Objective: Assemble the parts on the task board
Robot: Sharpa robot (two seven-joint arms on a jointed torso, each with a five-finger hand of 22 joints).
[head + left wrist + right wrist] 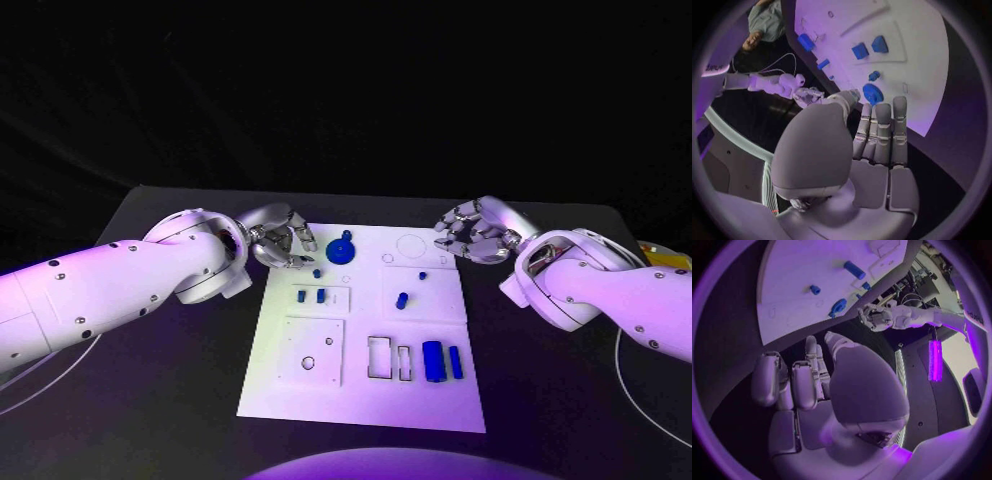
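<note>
Black table [173,400] w/ white rectangular task board [433,400], small blue plastic parts [433,358] on it. Left hand [278,238] & right hand [472,232] at board's far corners, both empty, fingers apart.

A robotics lab: black table [173,330], white task board [368,395], dark backdrop.

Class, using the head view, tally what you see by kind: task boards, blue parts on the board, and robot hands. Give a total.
Task board: 1
Blue parts: 8
Robot hands: 2, the left robot hand and the right robot hand
Total: 11
</note>
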